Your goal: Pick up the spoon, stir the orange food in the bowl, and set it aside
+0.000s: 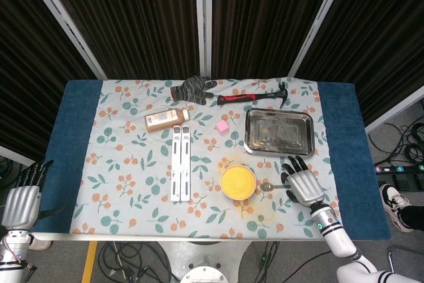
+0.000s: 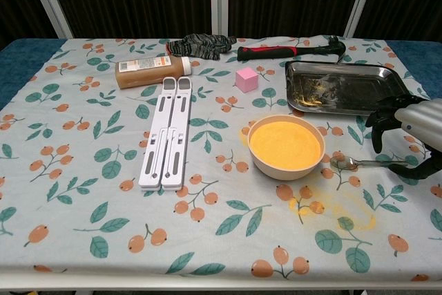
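Observation:
A cream bowl (image 1: 238, 181) (image 2: 286, 147) filled with orange food stands on the flowered cloth at centre right. Just right of it lies a metal spoon (image 2: 351, 164) (image 1: 267, 186), bowl end toward the bowl, handle pointing right. My right hand (image 1: 301, 181) (image 2: 409, 132) is down at the table at the spoon's handle with fingers spread, holding nothing; the handle's far end is hidden under it in the head view. Off the table's near left corner hangs my left hand (image 1: 22, 198), fingers apart and empty.
A steel tray (image 1: 279, 132) (image 2: 347, 88) lies behind the spoon. Further back are a red-handled hammer (image 1: 252, 97), a grey glove (image 1: 192, 88), a brown bottle (image 1: 165, 119) and a pink cube (image 1: 222, 126). A white folding stand (image 1: 180, 163) lies left of the bowl. Orange spill (image 2: 331, 206) marks the cloth.

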